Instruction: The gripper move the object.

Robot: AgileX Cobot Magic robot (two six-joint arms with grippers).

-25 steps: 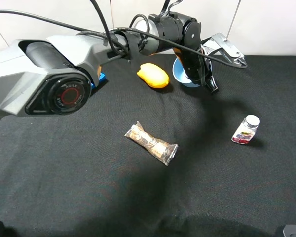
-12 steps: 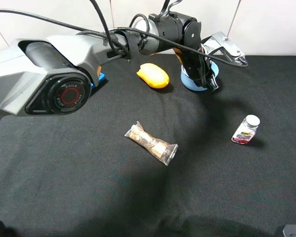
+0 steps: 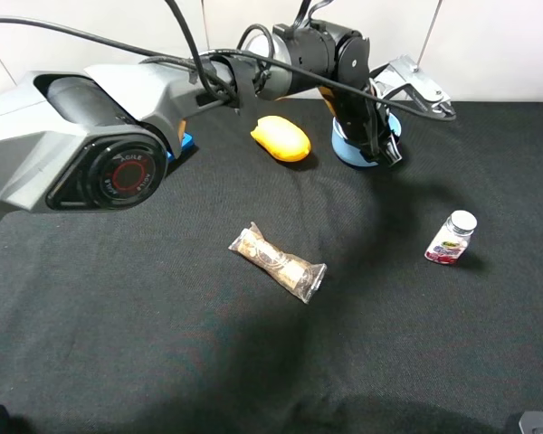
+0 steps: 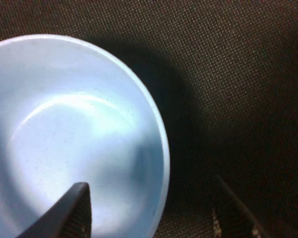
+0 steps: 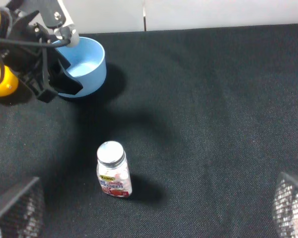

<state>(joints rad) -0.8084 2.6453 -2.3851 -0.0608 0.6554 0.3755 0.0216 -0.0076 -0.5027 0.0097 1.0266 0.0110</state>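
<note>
The left arm's black gripper (image 4: 150, 183) is spread, not clamped. One black finger sits inside the round light blue bowl (image 4: 74, 129) and the other outside its rim, likely so it can hook the wall and drag it. Only the left wrist camera shows that straddle; from up high the arm hides it. The bowl stands at the far side of the black cloth table (image 3: 163, 362), just right of the yellow oval fruit (image 3: 281, 138). The right wrist camera shows a small white-capped bottle (image 5: 112, 171) nearer, well apart.
</note>
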